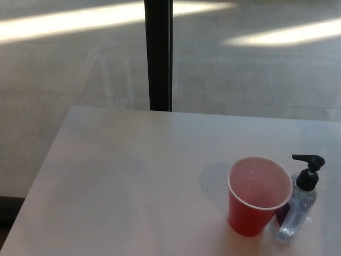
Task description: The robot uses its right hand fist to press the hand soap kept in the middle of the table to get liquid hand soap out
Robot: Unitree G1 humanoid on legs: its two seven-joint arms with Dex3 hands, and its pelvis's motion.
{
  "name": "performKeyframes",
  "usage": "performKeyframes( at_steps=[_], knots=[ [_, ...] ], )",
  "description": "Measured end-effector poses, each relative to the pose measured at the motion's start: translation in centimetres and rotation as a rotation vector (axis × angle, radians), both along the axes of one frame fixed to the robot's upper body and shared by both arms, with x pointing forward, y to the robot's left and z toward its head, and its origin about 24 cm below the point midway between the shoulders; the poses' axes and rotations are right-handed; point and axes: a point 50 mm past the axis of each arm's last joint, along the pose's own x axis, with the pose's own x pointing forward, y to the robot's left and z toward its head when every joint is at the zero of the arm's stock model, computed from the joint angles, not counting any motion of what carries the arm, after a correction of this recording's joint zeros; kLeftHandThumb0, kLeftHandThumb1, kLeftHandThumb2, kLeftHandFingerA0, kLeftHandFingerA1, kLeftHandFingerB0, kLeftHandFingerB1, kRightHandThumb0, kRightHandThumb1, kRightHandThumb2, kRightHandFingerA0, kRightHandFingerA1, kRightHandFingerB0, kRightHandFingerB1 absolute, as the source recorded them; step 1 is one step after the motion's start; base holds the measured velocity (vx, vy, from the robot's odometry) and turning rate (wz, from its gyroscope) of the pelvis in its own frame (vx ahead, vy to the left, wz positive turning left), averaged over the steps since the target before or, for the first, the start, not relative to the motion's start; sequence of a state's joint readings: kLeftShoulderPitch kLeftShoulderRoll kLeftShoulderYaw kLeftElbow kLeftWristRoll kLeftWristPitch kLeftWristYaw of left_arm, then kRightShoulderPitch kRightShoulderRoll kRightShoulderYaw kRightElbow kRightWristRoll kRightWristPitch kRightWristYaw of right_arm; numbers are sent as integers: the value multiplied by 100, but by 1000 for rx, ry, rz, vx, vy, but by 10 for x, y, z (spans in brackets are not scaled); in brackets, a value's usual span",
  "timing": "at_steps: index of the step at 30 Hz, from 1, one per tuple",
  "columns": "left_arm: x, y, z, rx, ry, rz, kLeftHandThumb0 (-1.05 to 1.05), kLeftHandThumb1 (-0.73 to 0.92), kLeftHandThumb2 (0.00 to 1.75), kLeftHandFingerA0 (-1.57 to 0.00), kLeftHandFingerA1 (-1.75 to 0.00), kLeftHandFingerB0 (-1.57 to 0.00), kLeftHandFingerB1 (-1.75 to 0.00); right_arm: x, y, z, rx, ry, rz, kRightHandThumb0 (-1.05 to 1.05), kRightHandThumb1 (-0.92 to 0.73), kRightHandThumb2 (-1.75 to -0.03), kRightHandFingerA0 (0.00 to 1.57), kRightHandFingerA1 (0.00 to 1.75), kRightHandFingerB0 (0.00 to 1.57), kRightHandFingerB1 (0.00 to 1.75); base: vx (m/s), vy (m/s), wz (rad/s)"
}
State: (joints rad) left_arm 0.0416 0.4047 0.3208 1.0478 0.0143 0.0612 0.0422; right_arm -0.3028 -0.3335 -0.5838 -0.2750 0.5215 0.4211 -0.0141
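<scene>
Neither hand was in my head view, so I could not tell how their fingers stood. The hand soap bottle (299, 205) stood upright at about four o'clock on the table (122, 181), touching or just beside the red cup (257, 196), its nozzle pointing toward the cup. I judged the right fist should come straight down on the black pump head (307, 172), clear of the cup's rim, so nothing tipped.
</scene>
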Motion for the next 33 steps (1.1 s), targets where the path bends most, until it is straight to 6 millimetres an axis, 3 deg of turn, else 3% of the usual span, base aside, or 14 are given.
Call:
performKeyframes(
  at_steps=[2, 3, 4, 7, 8, 9, 10, 15, 17, 27, 28, 30, 32, 33],
  knots=[
    [-2, 1, 0, -2, -1, 17, -32, 51, 109, -73, -87, -63, -82, 3, 17, 7, -40, -2, 77, -12, -58, -125, 105, 175, 73, 171, 0, 0, 0],
    [-3, 2, 0, -2, 0, 22, -31, 56, 98, -72, -90, -61, -84, 4, 23, 7, -50, 1, 107, -11, -57, -125, 103, 175, 72, 170, 0, 0, 0],
    [-3, 2, 0, -1, 0, 28, -31, 55, 98, -75, -92, -66, -88, 6, 31, 8, -61, 9, 143, -9, -58, -125, 102, 175, 71, 171, 0, 0, 0],
    [-4, 5, 2, 7, -4, 36, -31, 56, 97, -75, -90, -64, -84, 8, 50, 3, -86, 52, 239, -14, -58, -122, 101, 175, 67, 170, 0, 0, 0],
    [-4, 6, 3, 11, -4, 37, -31, 55, 98, -76, -89, -59, -81, 9, 55, 0, -91, 73, 265, -11, -60, -121, 101, 175, 67, 172, 0, 0, 0],
    [-4, 8, 4, 15, -2, 39, -31, 51, 108, -75, -87, -59, -78, 10, 59, -5, -94, 101, 293, -13, -61, -119, 101, 175, 67, 172, 0, 0, 0],
    [-4, 9, 4, 17, 0, 41, -31, 56, 97, -75, -88, -58, -79, 10, 63, -9, -96, 122, 313, -10, -62, -121, 100, 175, 67, 173, 0, 0, 0],
    [-5, 14, 7, 28, 7, 62, -29, 59, 94, -69, -87, -51, -76, 12, 81, -34, -103, 255, 430, -11, -55, -132, 101, 175, 67, 175, 0, 0, 0],
    [-7, 14, 5, 21, 14, 76, -32, 51, 109, -72, -86, -64, -82, 12, 86, -41, -106, 285, 464, -12, -57, -128, 100, 175, 67, 173, 0, 0, 0],
    [-6, 15, 6, 25, 15, 81, -31, 52, 109, -71, -84, -56, -77, 17, 89, -47, -119, 334, 499, -12, -54, -130, 102, 175, 69, 172, 0, 0, 0],
    [-6, 15, 6, 26, 15, 81, -30, 57, 96, -71, -88, -60, -82, 18, 89, -47, -120, 334, 500, -12, -55, -129, 102, 175, 68, 172, 0, 0, 0],
    [-6, 16, 7, 28, 16, 81, -30, 57, 96, -71, -88, -60, -82, 19, 89, -46, -120, 333, 502, -12, -55, -129, 102, 175, 68, 172, 0, 0, 0],
    [-6, 16, 7, 30, 15, 80, -30, 57, 98, -72, -88, -58, -81, 20, 88, -46, -119, 335, 505, -13, -57, -125, 103, 175, 70, 170, 0, 0, 0],
    [-6, 17, 7, 31, 15, 80, -31, 51, 109, -72, -85, -61, -80, 20, 88, -46, -119, 336, 506, -13, -57, -125, 103, 175, 71, 169, 0, 0, 0]
  ],
)
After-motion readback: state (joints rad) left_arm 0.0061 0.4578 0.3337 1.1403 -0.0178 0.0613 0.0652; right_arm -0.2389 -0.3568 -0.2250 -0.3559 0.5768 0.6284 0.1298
